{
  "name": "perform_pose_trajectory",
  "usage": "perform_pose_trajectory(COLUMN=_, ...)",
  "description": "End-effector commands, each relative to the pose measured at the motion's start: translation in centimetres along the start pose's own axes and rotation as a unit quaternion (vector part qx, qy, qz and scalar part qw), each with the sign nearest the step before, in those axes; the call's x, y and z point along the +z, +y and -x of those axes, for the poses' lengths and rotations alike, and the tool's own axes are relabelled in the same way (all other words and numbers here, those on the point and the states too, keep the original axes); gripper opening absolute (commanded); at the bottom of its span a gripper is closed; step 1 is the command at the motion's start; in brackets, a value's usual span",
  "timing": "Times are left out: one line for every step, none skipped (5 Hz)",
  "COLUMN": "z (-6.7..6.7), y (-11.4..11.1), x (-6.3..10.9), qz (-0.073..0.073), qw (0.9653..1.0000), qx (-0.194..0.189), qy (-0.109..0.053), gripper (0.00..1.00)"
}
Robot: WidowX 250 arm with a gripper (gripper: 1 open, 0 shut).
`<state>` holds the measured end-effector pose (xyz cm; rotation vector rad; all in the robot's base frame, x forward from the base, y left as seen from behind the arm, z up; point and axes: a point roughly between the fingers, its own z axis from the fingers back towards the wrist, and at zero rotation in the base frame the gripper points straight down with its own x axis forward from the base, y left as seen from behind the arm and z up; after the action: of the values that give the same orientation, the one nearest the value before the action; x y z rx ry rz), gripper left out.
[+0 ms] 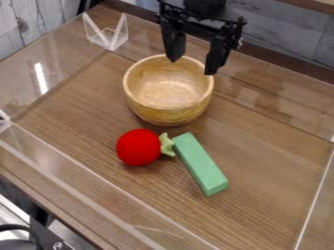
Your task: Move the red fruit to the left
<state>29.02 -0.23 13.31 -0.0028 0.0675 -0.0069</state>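
Left of the middle of the wooden table (78,117) sits the red fruit (137,146), its green leaf touching the flat green block (201,163) lying at its four o'clock. Clear plastic walls (313,210) fence the table, their edges hard to trace. Farther back, at twelve o'clock from the fruit, stands a wooden bowl (169,90). Above its far rim hangs the gripper (193,57), fingers (173,41) spread wide apart, holding nothing; its upper body is cut off by the frame.
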Motion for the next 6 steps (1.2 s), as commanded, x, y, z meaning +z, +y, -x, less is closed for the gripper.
perform_pose_trajectory(z=1.1, y=0.0, x=-0.8, qz=0.000, qw=0.9999, qx=-0.009, qy=0.010, gripper=1.00)
perform_pose_trajectory(z=3.9, y=2.4, x=-2.3, qz=-0.002, qw=0.9999, qx=0.005, qy=0.015, gripper=1.00)
perform_pose_trajectory(z=6.3, y=5.1, x=-2.9, qz=-0.006, qw=0.9998, qx=0.020, qy=-0.001, gripper=1.00)
perform_pose_trajectory(z=7.4, y=6.0, x=-4.2, qz=-0.006, qw=0.9994, qx=0.033, qy=-0.011, gripper=1.00)
perform_pose_trajectory(z=7.2, y=6.2, x=-5.3, qz=-0.002, qw=0.9989, qx=0.045, qy=-0.014, gripper=1.00)
perform_pose_trajectory(z=7.9, y=4.9, x=-6.3, qz=0.000, qw=0.9989, qx=0.045, qy=-0.011, gripper=1.00)
